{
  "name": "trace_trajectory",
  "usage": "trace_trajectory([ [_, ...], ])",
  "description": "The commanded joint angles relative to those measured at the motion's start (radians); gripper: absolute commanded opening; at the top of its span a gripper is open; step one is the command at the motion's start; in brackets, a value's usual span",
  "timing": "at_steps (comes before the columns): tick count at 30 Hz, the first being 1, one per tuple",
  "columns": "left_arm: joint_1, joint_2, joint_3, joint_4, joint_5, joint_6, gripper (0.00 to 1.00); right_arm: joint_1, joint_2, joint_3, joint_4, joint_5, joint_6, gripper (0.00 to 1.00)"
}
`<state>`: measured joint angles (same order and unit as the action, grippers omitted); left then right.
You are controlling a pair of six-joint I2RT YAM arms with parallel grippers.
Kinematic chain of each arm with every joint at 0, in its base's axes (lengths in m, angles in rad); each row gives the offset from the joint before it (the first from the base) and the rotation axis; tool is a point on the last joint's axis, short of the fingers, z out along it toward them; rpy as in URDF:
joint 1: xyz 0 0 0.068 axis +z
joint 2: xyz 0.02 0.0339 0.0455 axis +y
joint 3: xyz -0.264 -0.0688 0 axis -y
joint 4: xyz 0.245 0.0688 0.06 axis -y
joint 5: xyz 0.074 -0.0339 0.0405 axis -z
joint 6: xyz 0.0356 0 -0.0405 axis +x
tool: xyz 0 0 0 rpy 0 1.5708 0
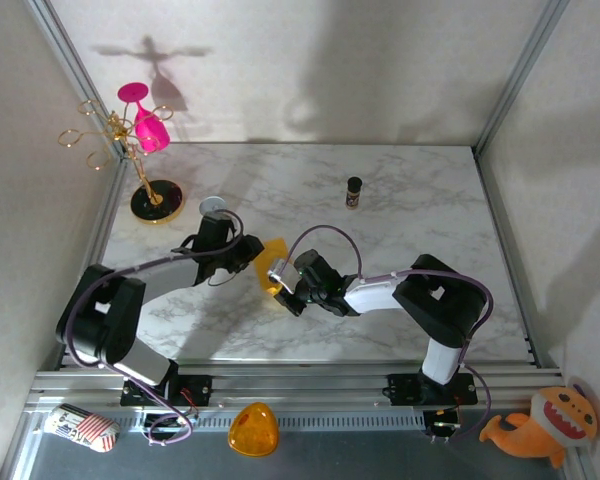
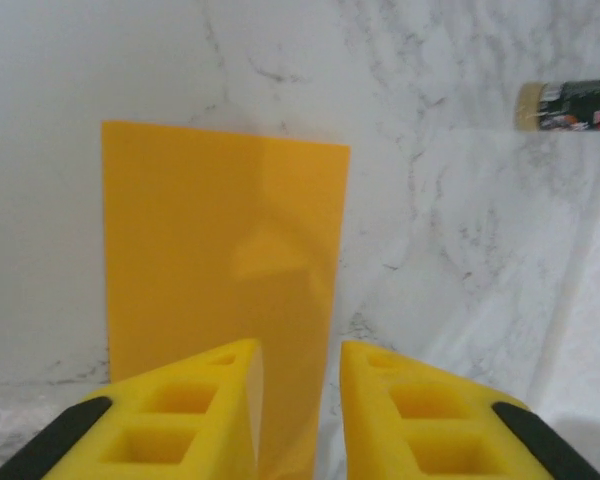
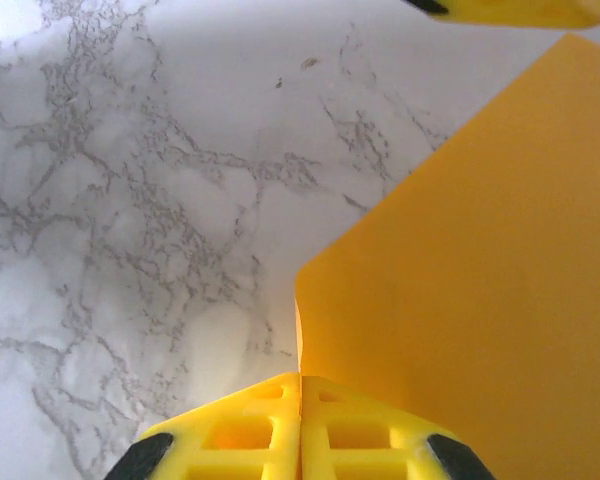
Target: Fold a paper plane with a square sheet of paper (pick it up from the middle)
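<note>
From above, a marble table [image 1: 410,250] sits inside white walls; a gold rack [image 1: 156,203] with a pink glass [image 1: 148,128] stands far left, a small bottle [image 1: 354,191] far centre; the paper sheet [image 1: 276,248] is up off the table at mid-table, between the left gripper [image 1: 258,252] and right gripper [image 1: 283,290]. Left wrist: fingers apart, the sheet's edge in the gap; the bottle lies beyond. Right wrist: fingers pressed together, clamped on the sheet's edge.

You'll find the square sheet of paper [image 2: 220,300] is thin, smooth, matt orange-yellow paper. The fingers [image 3: 316,402] look like matt yellow plastic. Your worktop [image 1: 420,200] has a smooth marble-look finish with a faint sheen. The wire stand [image 1: 130,152] is shiny gold metal, the dome [image 1: 253,430] glossy orange plastic, and the plush toy [image 1: 540,425] soft cloth.
</note>
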<state>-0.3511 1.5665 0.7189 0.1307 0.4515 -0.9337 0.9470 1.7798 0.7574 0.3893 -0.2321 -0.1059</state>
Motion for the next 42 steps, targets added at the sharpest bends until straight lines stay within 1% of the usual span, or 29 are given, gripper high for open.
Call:
trace_trajectory([
  [1, -0.026, 0.08, 0.046, -0.014, -0.004, 0.037, 0.23, -0.005, -0.024, 0.016, -0.035, -0.056, 0.101, 0.09],
  [5, -0.042, 0.155, 0.097, -0.023, -0.004, 0.052, 0.19, -0.019, -0.027, 0.013, -0.033, -0.077, 0.146, 0.09],
  [10, -0.062, 0.226, 0.143, -0.079, -0.029, 0.086, 0.14, -0.049, -0.037, 0.0, -0.017, -0.093, 0.202, 0.08],
  [13, -0.072, 0.252, 0.158, -0.116, -0.047, 0.107, 0.12, -0.066, -0.038, 0.002, -0.014, -0.087, 0.229, 0.07],
  [17, -0.081, 0.275, 0.173, -0.157, -0.07, 0.132, 0.08, -0.076, -0.034, 0.009, -0.02, -0.043, 0.253, 0.06],
  [24, -0.09, 0.301, 0.195, -0.187, -0.081, 0.158, 0.06, -0.082, -0.022, 0.029, -0.037, 0.047, 0.291, 0.06],
  [30, -0.094, 0.316, 0.205, -0.191, -0.074, 0.168, 0.05, -0.082, -0.017, 0.038, -0.051, 0.117, 0.272, 0.06],
  [42, -0.098, 0.327, 0.209, -0.191, -0.069, 0.168, 0.04, -0.081, -0.001, 0.059, -0.068, 0.137, 0.271, 0.07],
])
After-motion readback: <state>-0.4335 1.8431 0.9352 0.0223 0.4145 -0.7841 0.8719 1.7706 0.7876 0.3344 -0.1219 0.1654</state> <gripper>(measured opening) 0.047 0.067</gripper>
